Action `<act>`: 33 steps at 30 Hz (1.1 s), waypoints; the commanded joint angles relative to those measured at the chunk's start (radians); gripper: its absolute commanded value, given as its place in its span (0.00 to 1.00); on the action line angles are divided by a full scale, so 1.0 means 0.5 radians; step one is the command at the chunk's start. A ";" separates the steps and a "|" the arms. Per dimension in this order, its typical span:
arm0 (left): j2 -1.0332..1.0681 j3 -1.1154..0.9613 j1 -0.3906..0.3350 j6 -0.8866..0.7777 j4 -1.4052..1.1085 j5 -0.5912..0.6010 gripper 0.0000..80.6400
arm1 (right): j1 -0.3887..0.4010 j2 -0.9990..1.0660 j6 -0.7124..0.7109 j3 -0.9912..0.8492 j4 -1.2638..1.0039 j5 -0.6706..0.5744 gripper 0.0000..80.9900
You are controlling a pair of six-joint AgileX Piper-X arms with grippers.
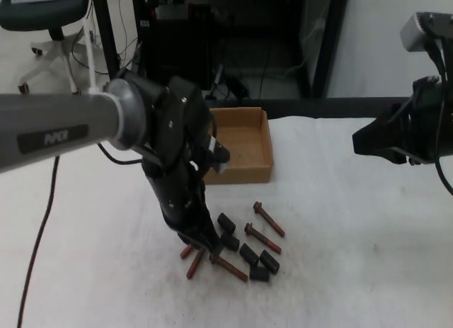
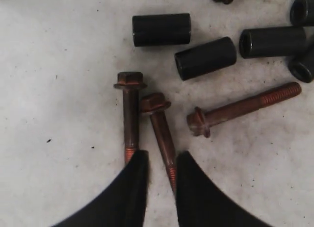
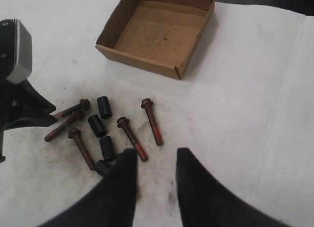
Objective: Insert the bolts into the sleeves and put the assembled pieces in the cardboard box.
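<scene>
High view: the left arm is hanging low over the bolts and black sleeves lying scattered on the counter just in front of the cardboard box, and the right arm is hovering well off to the box's right. Left wrist view: the left jaws are standing slightly apart, straddling the threaded end of one bolt without pinching it, a second bolt lying just beside. Right wrist view: the right jaws are gaping, holding nothing, with bolts and sleeves lying between them and the box.
</scene>
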 commanded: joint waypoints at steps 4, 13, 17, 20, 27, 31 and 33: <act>0.038 -0.012 -0.012 0.000 -0.095 -0.184 0.24 | 0.003 0.005 -0.004 -0.022 0.049 -0.002 0.32; 0.073 0.018 -0.012 0.000 -0.280 -0.226 0.24 | 0.003 0.005 -0.004 -0.022 0.066 -0.002 0.32; 0.104 0.018 -0.012 0.000 -0.163 -0.226 0.24 | 0.003 0.005 -0.004 -0.022 0.067 -0.002 0.32; 0.114 0.018 -0.012 0.000 -0.108 -0.226 0.24 | 0.003 0.005 -0.004 -0.022 0.067 -0.002 0.32; 0.180 0.018 -0.012 -0.016 -0.148 -0.198 0.24 | 0.003 0.005 -0.004 -0.022 0.067 -0.002 0.32; 0.233 0.018 -0.012 -0.016 -0.153 -0.162 0.24 | 0.003 0.005 -0.004 -0.022 0.067 -0.002 0.32; 0.249 0.018 -0.012 -0.016 -0.173 -0.161 0.24 | 0.003 0.005 -0.004 -0.022 0.067 -0.002 0.32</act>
